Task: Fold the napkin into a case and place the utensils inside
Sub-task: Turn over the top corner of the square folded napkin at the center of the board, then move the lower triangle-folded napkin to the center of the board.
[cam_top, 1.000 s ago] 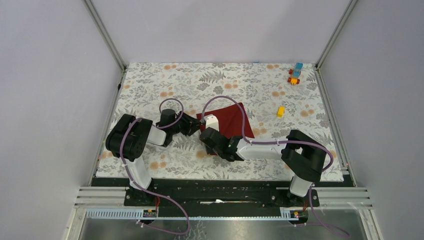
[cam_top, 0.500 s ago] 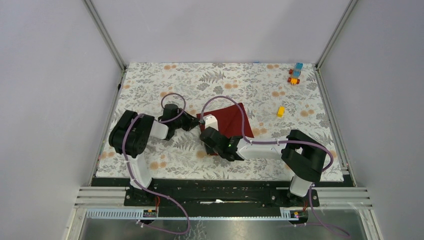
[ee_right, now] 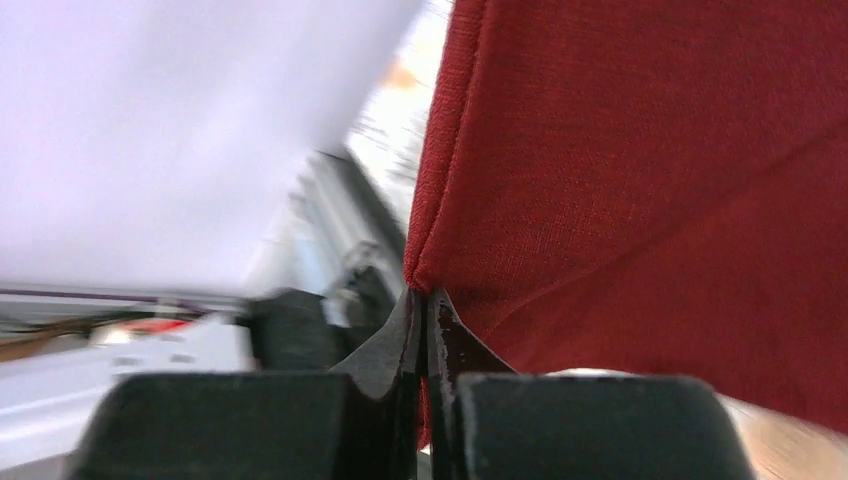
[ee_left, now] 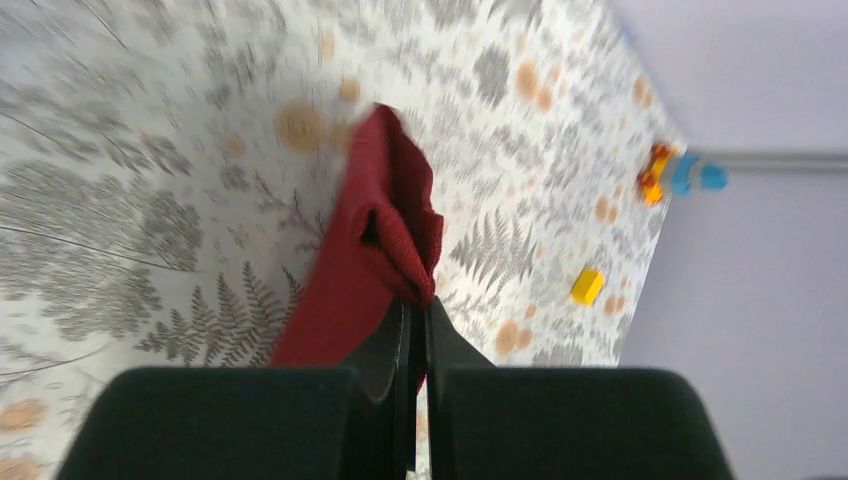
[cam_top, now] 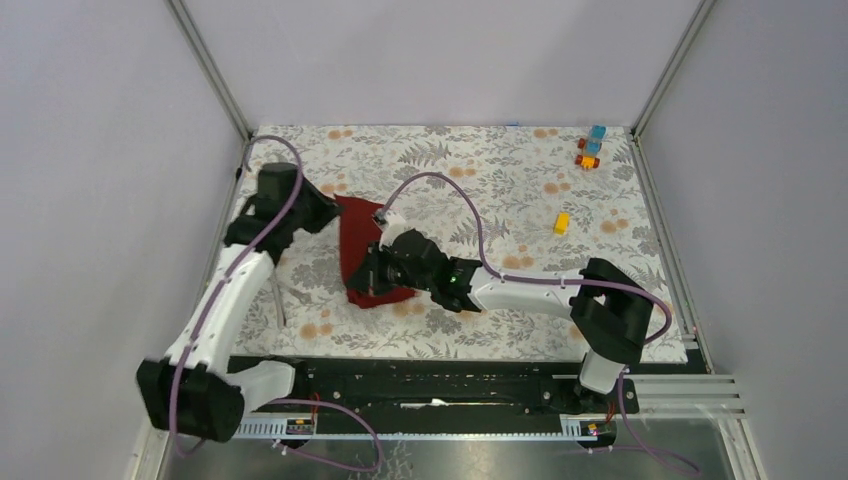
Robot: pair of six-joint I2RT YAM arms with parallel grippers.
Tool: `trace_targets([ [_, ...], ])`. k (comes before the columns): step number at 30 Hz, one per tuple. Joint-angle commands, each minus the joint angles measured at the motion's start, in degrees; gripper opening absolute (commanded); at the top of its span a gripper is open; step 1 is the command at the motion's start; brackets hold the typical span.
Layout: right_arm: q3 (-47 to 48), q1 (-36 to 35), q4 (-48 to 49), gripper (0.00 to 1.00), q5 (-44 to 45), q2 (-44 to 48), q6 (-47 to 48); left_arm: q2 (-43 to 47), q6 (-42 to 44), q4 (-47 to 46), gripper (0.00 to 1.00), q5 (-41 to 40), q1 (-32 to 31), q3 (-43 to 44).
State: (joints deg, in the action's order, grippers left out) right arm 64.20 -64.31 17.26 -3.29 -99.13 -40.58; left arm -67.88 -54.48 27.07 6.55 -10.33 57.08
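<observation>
The dark red napkin (cam_top: 360, 250) hangs bunched between my two grippers, left of the mat's middle. My left gripper (cam_top: 328, 208) is shut on its far corner; the left wrist view shows the cloth (ee_left: 380, 230) pinched at the fingertips (ee_left: 415, 300). My right gripper (cam_top: 372, 272) is shut on its near edge; the right wrist view shows the fold of cloth (ee_right: 650, 180) clamped between the jaws (ee_right: 425, 295). A slim silver utensil (cam_top: 277, 302) lies on the mat left of the napkin; I cannot tell whether it is the fork or the knife. The other utensil is hidden.
A floral mat (cam_top: 500, 180) covers the table. A yellow block (cam_top: 562, 222) lies right of centre, and orange and blue blocks (cam_top: 590, 147) sit at the far right corner. Both show in the left wrist view (ee_left: 587, 286) (ee_left: 680, 175). Grey walls enclose the table.
Both grippers have moved left with the napkin, which went from lying flat at the centre to being bunched left of it. The left arm has stretched out, uncovering the silver utensil.
</observation>
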Motion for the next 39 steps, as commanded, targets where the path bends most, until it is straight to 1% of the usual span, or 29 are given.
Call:
trace_targets([
  [1,0.1,-1.4,18.8,0.00,-15.1,0.3,-13.8,5.2,5.9,17.5,0.00,-14.1,0.7,14.4],
  [3,-3.7,-0.3,26.8,0.00,-17.1,-0.9,-19.0,2.9,6.7,18.7,0.00,-17.3,-2.1,17.3],
  [5,-7.7,1.5,37.5,0.00,-19.9,-3.2,-25.9,-1.2,6.6,19.3,0.00,-22.0,-7.5,18.8],
  [6,-9.6,2.5,41.1,0.00,-20.9,-4.4,-27.8,-3.8,6.2,19.1,0.00,-24.1,-10.1,19.2],
  [7,-11.7,3.6,44.1,0.00,-21.8,-5.7,-29.4,-6.8,5.7,19.1,0.00,-26.3,-13.3,19.8],
  [8,-14.3,5.0,48.2,0.00,-22.9,-7.2,-31.9,-10.2,5.2,19.0,0.00,-28.0,-15.2,20.5],
  [11,-22.3,10.5,66.1,0.00,-27.5,-13.4,-41.2,-21.4,4.2,18.6,0.00,-34.7,-20.5,24.4],
  [13,-26.8,14.2,70.6,0.00,-30.8,-16.0,-41.8,-31.1,4.3,17.4,0.00,-35.3,-22.2,28.2],
  [15,-30.9,17.6,71.9,0.00,-34.3,-17.8,-41.1,-37.9,4.9,15.1,0.00,-37.3,-24.5,31.4],
  [17,-34.9,21.1,72.0,0.00,-36.9,-18.3,-40.4,-43.4,4.6,14.3,0.00,-36.7,-26.2,35.6],
  [19,-38.9,24.7,70.3,0.00,-38.2,-17.3,-38.2,-46.7,5.2,11.9,0.00,-36.1,-28.0,37.1],
  [23,-43.9,28.4,61.6,0.00,-40.2,-13.8,-31.6,-49.7,6.0,6.7,0.00,-32.5,-29.6,37.1],
  [25,-46.1,29.5,58.0,0.00,-39.8,-12.0,-28.9,-50.7,7.2,3.9,0.00,-29.2,-29.7,36.7],
  [27,-47.0,29.8,55.1,0.03,-39.5,-10.2,-26.8,-51.8,9.5,1.3,0.00,-24.7,-29.8,36.8],
  [28,-47.3,29.9,53.7,0.09,-39.1,-9.1,-26.2,-51.9,10.5,0.1,0.08,-22.8,-29.9,36.6],
  [29,-47.4,29.9,51.7,0.17,-38.6,-7.5,-25.1,-51.6,11.3,-1.2,0.24,-21.5,-30.1,36.3],
  [30,-47.2,29.9,48.0,0.23,-38.0,-5.6,-23.7,-51.0,12.1,-2.0,0.38,-20.4,-30.3,35.7],
  [31,-46.9,29.9,42.8,0.28,-36.8,-2.9,-21.2,-49.7,13.2,-2.8,0.46,-18.9,-30.5,34.9],
  [33,-45.9,30.0,30.7,0.34,-34.3,3.2,-16.2,-45.2,15.2,-3.9,0.58,-15.7,-30.6,32.9],
  [34,-45.4,30.1,23.0,0.41,-32.6,6.6,-14.0,-42.7,16.2,-4.2,0.66,-13.7,-30.6,31.9],
  [35,-44.8,30.3,17.1,0.48,-29.7,9.8,-11.9,-40.3,17.3,-4.2,0.70,-9.9,-30.5,30.3],
  [37,-43.2,30.6,5.5,0.60,-24.5,16.5,-7.0,-34.2,17.8,-4.2,0.76,-6.2,-30.6,26.3],
  [38,-42.3,30.8,1.5,0.65,-22.8,18.7,-5.1,-30.7,17.9,-4.8,0.78,-4.0,-30.7,23.6],
  [39,-41.4,31.4,-0.2,0.67,-22.4,20.2,-3.8,-27.6,18.1,-4.7,0.79,-2.9,-30.7,20.7],
])
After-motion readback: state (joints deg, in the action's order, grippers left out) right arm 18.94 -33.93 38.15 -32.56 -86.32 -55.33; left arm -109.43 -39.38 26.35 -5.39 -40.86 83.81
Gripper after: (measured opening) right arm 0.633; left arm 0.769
